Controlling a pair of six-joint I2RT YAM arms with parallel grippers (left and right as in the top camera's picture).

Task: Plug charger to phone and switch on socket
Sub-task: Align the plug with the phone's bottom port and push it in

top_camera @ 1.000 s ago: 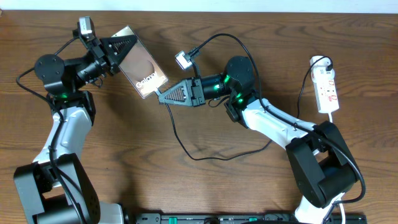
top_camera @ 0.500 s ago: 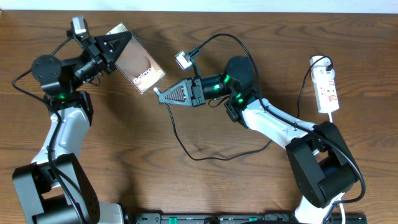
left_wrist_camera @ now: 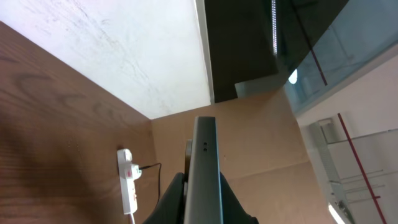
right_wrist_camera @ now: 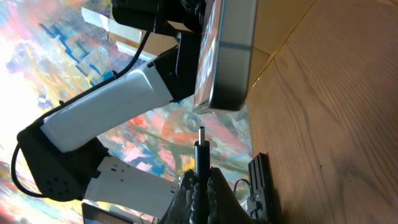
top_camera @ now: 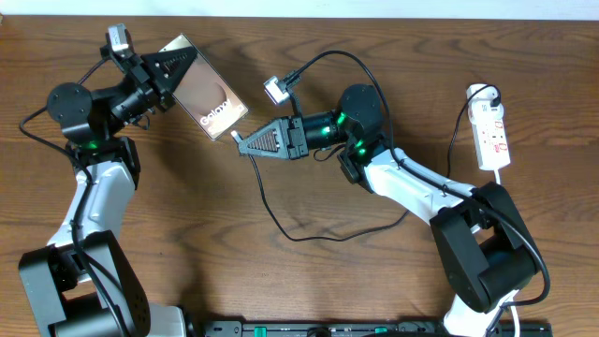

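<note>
Over wooden table (top_camera: 309, 290), with left gripper (top_camera: 180, 65) clamping flat light glossy phone (top_camera: 213, 94), right gripper (top_camera: 242, 145) pinching thin black charger (right_wrist_camera: 201, 142) just beside phone: centre tip, push straight.

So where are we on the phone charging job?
Done: the left tool holds the phone, and the right tool holds the charger by its plug.
In hand: the plug tip points at the phone's end. The right wrist view shows a gap between them, so it is not inserted.
Left: plug in, then switch on the socket, which neither arm is near.
</note>
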